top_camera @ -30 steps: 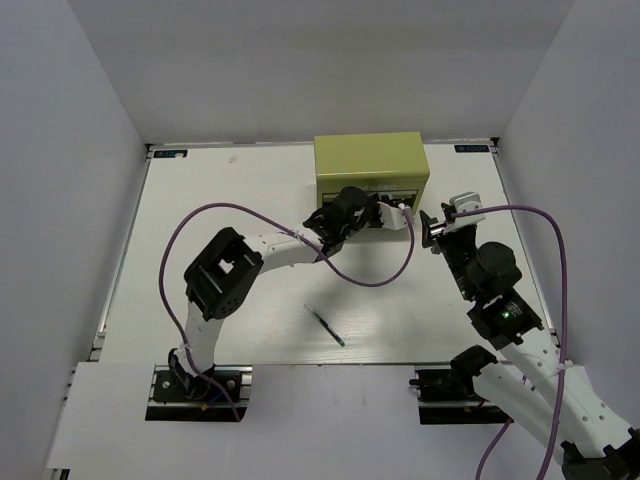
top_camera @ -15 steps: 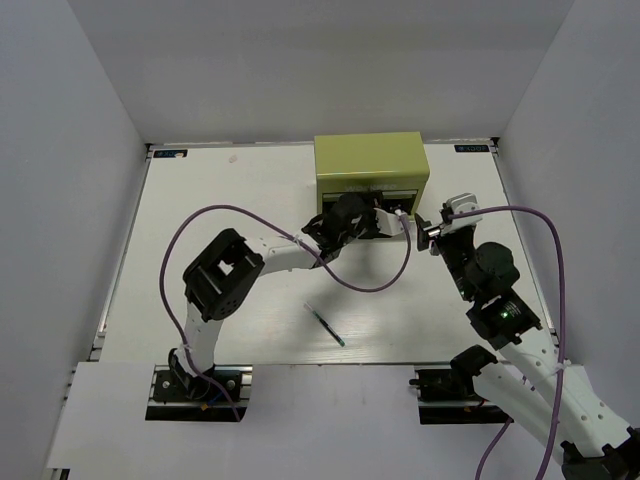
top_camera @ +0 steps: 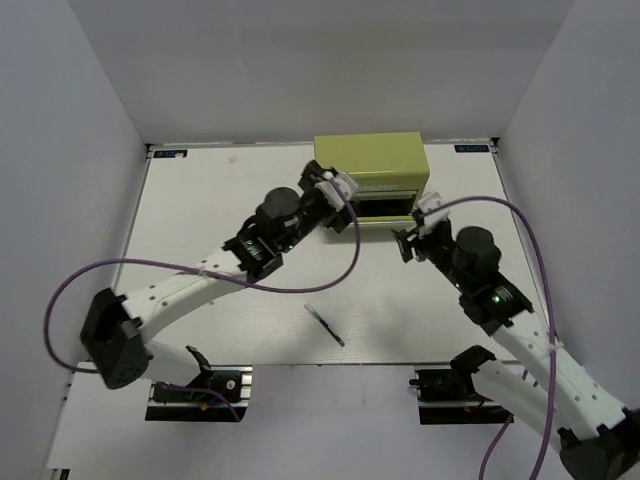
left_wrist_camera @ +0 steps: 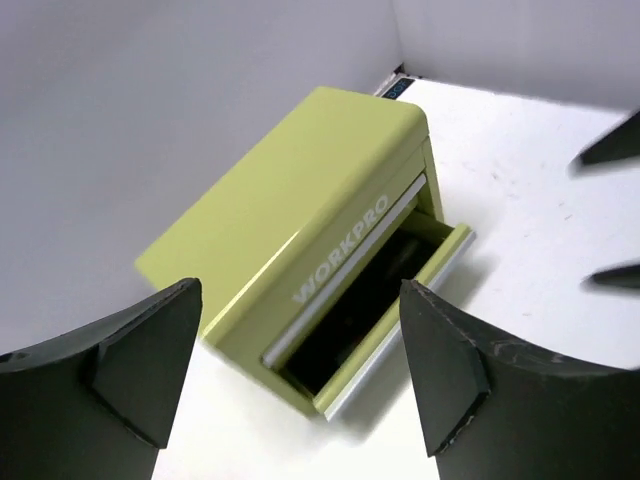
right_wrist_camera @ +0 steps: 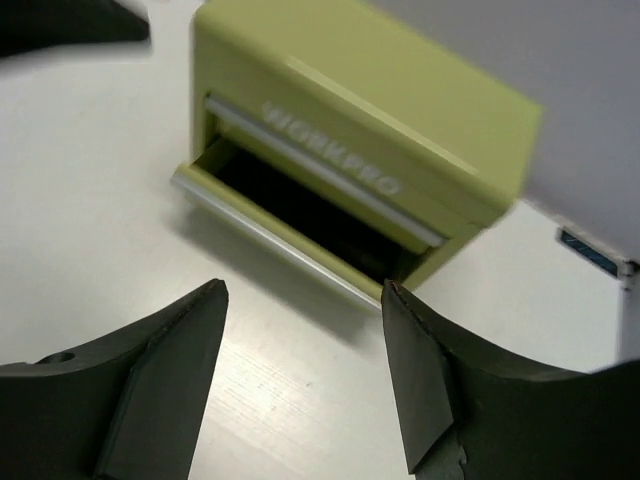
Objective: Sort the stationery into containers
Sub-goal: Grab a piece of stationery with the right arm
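Observation:
The yellow-green WORKPRO chest (top_camera: 371,163) stands at the back of the table. Its lower drawer (top_camera: 385,207) is pulled out, dark inside in both wrist views, with no contents that I can make out. The upper drawer (right_wrist_camera: 330,160) is shut. My left gripper (top_camera: 343,203) hovers open at the chest's front left corner, holding nothing (left_wrist_camera: 300,292). My right gripper (top_camera: 413,228) is open and empty just right of the drawer front (right_wrist_camera: 303,292). One thin pen (top_camera: 325,326), dark with a green end, lies on the table near the front middle. No other stationery shows.
White walls close in the table (top_camera: 220,220) on three sides. Purple cables (top_camera: 200,268) loop from both arms over the table. The two grippers face each other across the open drawer.
My left gripper has pulled back from the drawer front to the chest's left corner and opened wide, the arm stretching out. The right gripper has opened a little and shifted left.

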Tool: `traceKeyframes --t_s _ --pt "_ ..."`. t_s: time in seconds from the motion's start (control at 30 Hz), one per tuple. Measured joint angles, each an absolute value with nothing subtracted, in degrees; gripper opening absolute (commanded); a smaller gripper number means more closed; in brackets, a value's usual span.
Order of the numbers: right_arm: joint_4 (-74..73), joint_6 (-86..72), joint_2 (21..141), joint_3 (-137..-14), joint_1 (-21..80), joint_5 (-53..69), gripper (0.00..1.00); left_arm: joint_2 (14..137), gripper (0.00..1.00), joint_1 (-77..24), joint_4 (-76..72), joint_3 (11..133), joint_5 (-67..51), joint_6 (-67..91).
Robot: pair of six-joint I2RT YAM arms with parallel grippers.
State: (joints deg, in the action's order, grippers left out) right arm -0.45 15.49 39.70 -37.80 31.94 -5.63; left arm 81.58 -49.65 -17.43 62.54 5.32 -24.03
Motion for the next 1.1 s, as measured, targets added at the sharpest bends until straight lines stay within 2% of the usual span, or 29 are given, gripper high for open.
traceKeyframes --t_s 0.2,0.37,0.43,0.53,0.8,1.1 --pt "-9.58 18.09 55.55 -46.63 31.9 7.03 0.74 66.72 0.92 -49.21 0.19 61.45 12.45 -10.55" --pt "-16.51 21.89 65.58 -51.13 33.32 17.02 0.77 53.6 1.0 -49.06 10.2 51.59 19.25 -2.9" --pt "-17.74 23.22 69.8 -52.95 35.77 18.48 0.77 48.18 1.0 -49.06 12.49 46.54 21.91 -0.86" --pt "-18.09 24.43 75.48 -53.69 40.71 18.13 0.77 41.67 1.0 -49.04 15.16 42.09 24.88 1.13" --pt "-17.87 22.11 91.02 -54.04 53.1 12.08 0.76 32.73 1.0 -49.01 14.98 40.45 31.77 3.95" --pt "-15.9 16.4 95.85 -56.47 59.64 6.55 0.77 25.52 1.0 -48.99 13.54 38.7 34.76 4.16"
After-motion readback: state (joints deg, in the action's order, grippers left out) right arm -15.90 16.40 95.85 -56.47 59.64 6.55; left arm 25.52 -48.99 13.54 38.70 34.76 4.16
